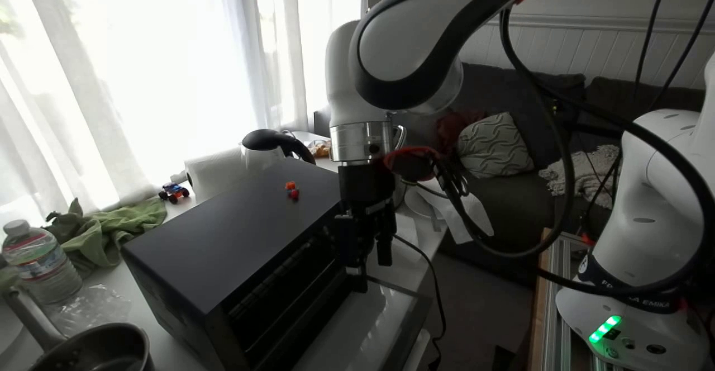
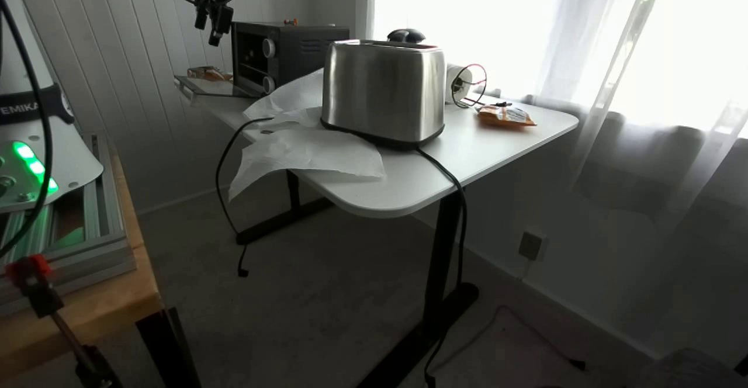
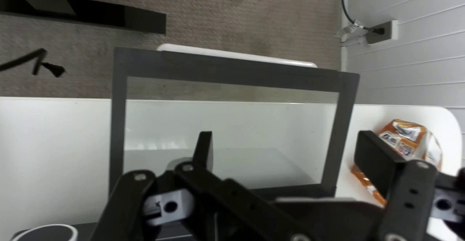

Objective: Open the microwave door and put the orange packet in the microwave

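Observation:
The black microwave [image 1: 240, 231] stands on the white table; it also shows in an exterior view [image 2: 310, 49]. Its door [image 1: 405, 326] is folded down flat, as the wrist view shows too [image 3: 232, 66], with the bar handle [image 3: 236, 54] along its outer edge. An orange packet [image 3: 407, 139] lies on the table beside the door, partly hidden by a finger; it also shows behind the door [image 2: 207, 73]. Another orange packet [image 2: 507, 116] lies at the opposite table end. My gripper [image 3: 287, 143] is open above the door, nothing between its fingers; both exterior views show it [image 1: 372, 265] [image 2: 209, 30].
A steel toaster [image 2: 383, 93] and paper sheets [image 2: 310, 151] are on the table. A small red-orange toy [image 1: 292, 190] sits on the microwave's top. A pan [image 1: 95, 348], a bottle [image 1: 42, 262] and a green cloth [image 1: 111, 231] are beside the microwave. A cable hangs off the table edge.

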`<state>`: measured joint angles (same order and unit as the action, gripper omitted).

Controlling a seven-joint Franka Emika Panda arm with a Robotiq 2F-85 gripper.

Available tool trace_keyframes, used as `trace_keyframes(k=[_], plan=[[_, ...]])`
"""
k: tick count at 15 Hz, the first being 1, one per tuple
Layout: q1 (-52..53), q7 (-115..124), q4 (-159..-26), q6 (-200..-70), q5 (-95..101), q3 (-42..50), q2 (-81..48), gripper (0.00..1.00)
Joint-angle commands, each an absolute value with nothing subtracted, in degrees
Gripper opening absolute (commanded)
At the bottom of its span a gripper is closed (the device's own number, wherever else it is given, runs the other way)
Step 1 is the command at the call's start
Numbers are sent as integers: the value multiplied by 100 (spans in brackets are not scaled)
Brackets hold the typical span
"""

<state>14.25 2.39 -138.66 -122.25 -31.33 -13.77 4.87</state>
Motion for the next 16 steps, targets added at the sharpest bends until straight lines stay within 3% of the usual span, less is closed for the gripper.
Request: trace_keyframes(k=[1, 9, 16], plan=[[1593, -216, -13390, -12527, -3675, -1477, -45, 100], [1578, -156, -13303, -12570, -3561, -1527, -116, 100], [1914, 1371, -12965, -12733, -3612, -1904, -341, 100]])
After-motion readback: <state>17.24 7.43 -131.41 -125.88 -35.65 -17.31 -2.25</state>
